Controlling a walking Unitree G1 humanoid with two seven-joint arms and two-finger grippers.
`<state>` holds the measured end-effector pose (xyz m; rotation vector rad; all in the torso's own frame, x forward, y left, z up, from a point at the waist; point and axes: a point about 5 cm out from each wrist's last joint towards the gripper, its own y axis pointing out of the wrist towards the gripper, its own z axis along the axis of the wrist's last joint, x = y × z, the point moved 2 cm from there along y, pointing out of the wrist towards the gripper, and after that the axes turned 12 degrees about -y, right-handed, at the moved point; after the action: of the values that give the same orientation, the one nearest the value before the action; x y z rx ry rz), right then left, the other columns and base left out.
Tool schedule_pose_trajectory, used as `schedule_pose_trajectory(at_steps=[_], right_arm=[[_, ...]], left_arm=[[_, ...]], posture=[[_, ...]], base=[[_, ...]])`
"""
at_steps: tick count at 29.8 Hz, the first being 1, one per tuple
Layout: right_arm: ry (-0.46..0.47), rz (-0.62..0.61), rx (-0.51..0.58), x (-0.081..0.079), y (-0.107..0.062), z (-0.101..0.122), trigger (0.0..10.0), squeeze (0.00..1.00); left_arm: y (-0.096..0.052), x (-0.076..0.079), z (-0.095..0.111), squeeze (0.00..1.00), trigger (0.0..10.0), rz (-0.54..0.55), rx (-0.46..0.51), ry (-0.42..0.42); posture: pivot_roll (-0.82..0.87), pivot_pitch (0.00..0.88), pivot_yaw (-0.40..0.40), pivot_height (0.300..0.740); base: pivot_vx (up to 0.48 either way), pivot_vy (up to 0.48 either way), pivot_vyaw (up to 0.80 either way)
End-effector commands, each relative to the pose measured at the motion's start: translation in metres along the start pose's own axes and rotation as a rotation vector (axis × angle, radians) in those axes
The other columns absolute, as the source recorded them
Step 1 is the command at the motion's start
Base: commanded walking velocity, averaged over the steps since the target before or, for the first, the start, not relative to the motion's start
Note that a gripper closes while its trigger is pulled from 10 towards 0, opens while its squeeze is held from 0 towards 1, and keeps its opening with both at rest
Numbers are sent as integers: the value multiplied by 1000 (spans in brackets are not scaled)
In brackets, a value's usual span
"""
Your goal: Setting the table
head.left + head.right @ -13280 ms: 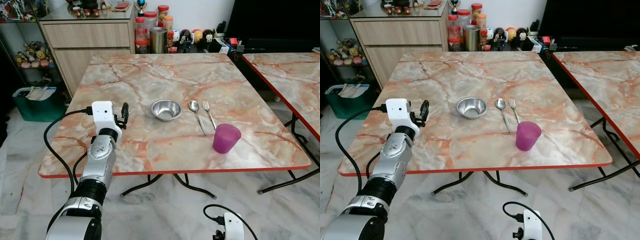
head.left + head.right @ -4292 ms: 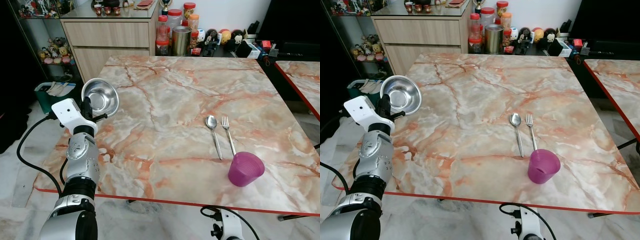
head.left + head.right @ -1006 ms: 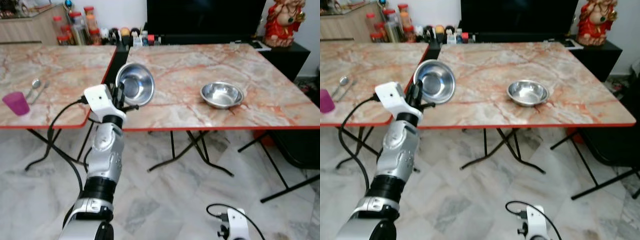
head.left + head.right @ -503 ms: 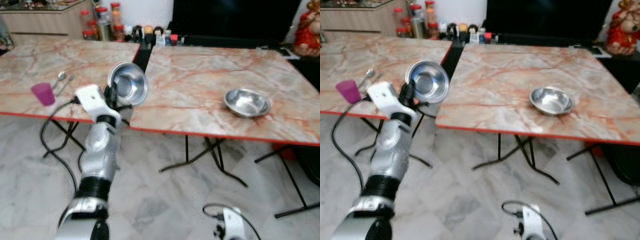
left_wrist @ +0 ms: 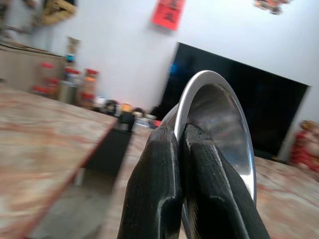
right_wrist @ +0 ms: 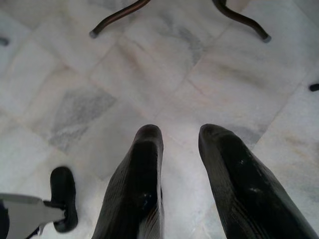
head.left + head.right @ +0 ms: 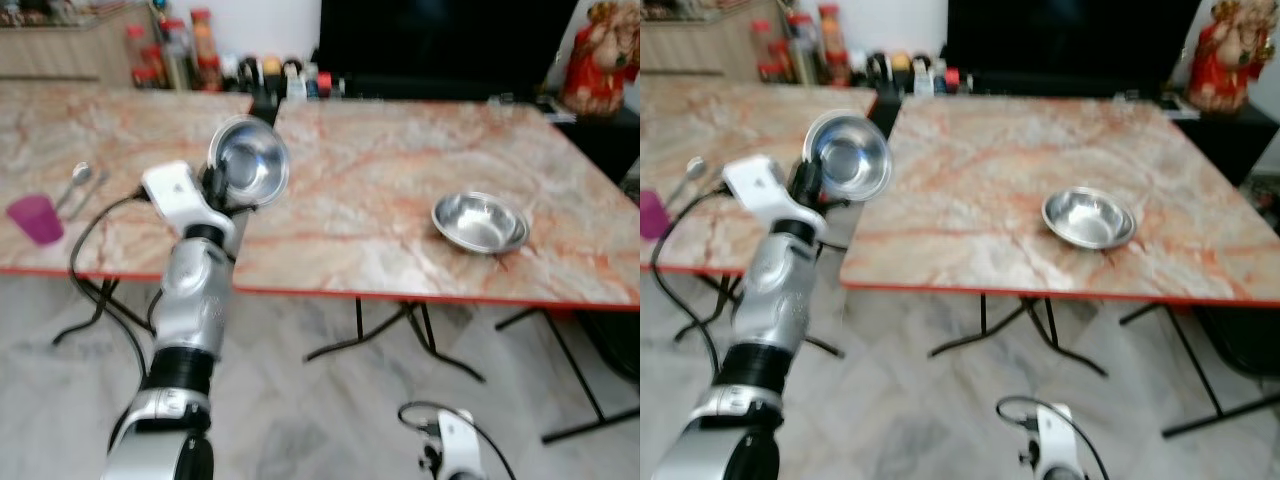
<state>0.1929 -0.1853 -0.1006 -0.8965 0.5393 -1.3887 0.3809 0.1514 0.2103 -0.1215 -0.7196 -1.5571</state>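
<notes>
My left gripper [image 7: 214, 186] is shut on the rim of a steel bowl [image 7: 247, 163]. It holds the bowl tilted in the air over the gap between two marble tables. In the left wrist view the black fingers [image 5: 154, 184] pinch the bowl's rim [image 5: 219, 114]. A second steel bowl [image 7: 480, 222] sits on the right table [image 7: 380, 190]. A purple cup [image 7: 35, 218] and a spoon with a fork [image 7: 82, 178] lie on the left table [image 7: 100, 130]. My right gripper [image 6: 179, 134] hangs open above the floor.
Both tables have red edges and black folding legs [image 7: 400, 320] beneath. Jars and small figures [image 7: 190, 50] line the back, beside a black screen [image 7: 440, 40] and a red statue [image 7: 590, 55]. Pale marble floor [image 7: 330, 420] lies before the tables. The head views are blurred.
Earlier the bowl was lifted off the left table and carried toward the right one. In the last second the whole view swung sideways; the bowl stays in my left gripper.
</notes>
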Motion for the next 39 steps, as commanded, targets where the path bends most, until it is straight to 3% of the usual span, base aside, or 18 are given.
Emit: schedule_pose_trajectory(at_steps=[1, 26, 34, 39], right_arm=[[12, -23, -4, 9, -1, -3, 10000, 0], [21, -26, -9, 8, -1, -3, 10000, 0], [15, -14, -11, 6, -1, -4, 10000, 0], [7, -7, -13, 5, -1, -4, 10000, 0]], left_arm=[[3, 14, 1, 0, 10000, -42, 7, -12], [5, 18, -2, 0, 10000, -67, -12, -16], [3, 20, -2, 0, 10000, -72, 1, -63], [4, 20, -3, 0, 10000, -87, -19, -38]], posture=[[-32, 0, -20, 740], [-37, 0, -6, 740], [-39, 0, -2, 740], [-40, 0, 2, 740]], base=[[349, 0, 0], [350, 0, 0], [0, 0, 0], [0, 0, 0]])
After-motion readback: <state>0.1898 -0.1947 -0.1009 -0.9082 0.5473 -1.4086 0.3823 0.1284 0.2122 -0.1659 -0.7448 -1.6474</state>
